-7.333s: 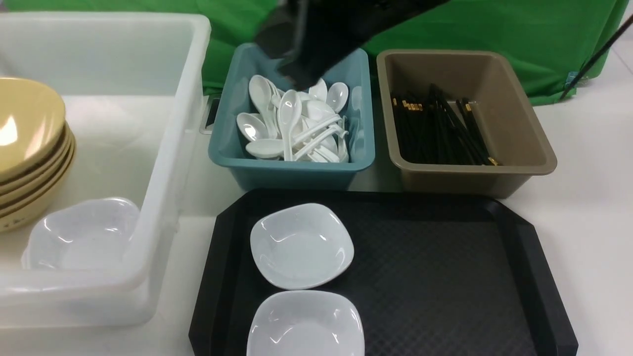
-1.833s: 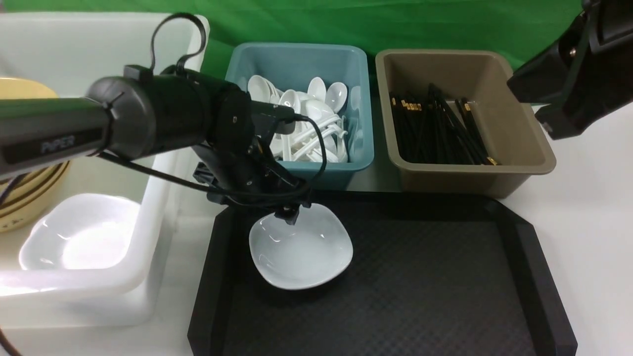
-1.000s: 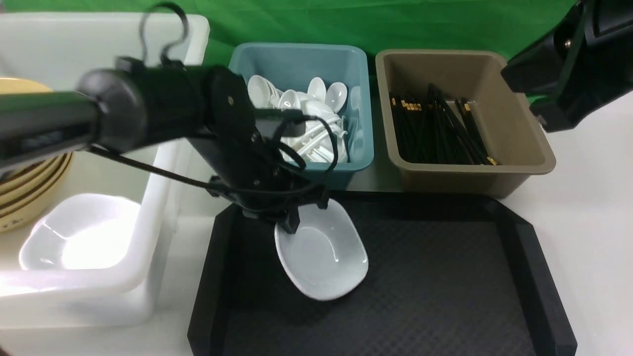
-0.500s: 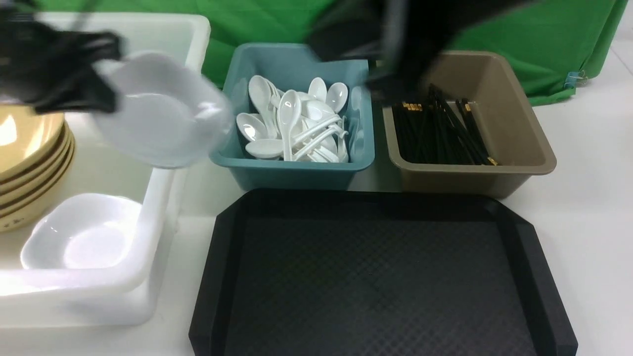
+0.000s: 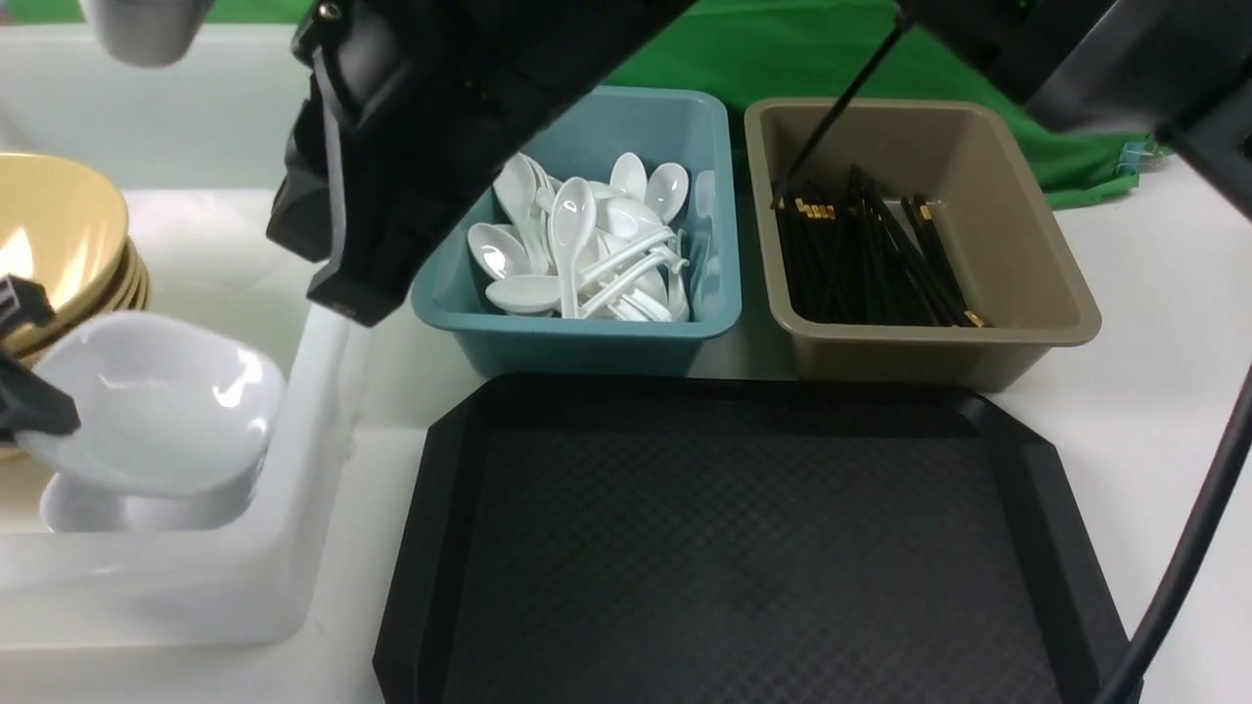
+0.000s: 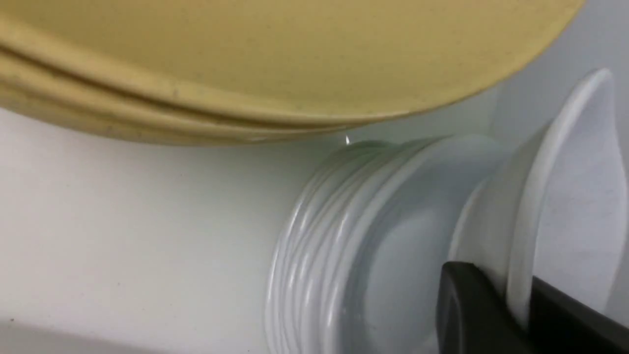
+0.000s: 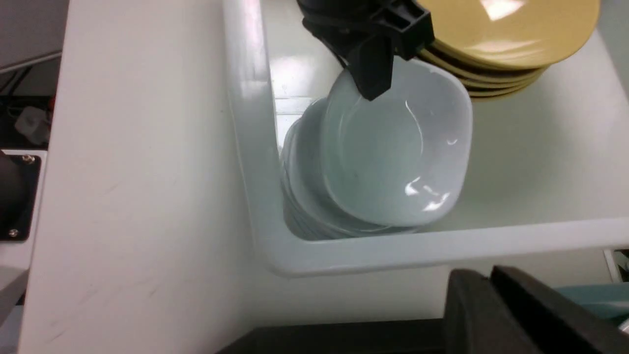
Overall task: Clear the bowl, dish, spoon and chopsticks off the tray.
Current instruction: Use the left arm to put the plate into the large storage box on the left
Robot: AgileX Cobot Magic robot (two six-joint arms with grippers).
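On the white table stands a tub. The dish looks light, stiff and probably slippery, so its thin rim is the best hold. The left gripper pinches that rim, holding the dish tilted just above the stacked dishes, beside the bowls. The right gripper is empty, jaws pressed together.

The white dish has left the tray and now hangs inside the white bin, just above the stack of white dishes, its rim pinched by the left gripper. The right arm has swung across to the bin's right wall.
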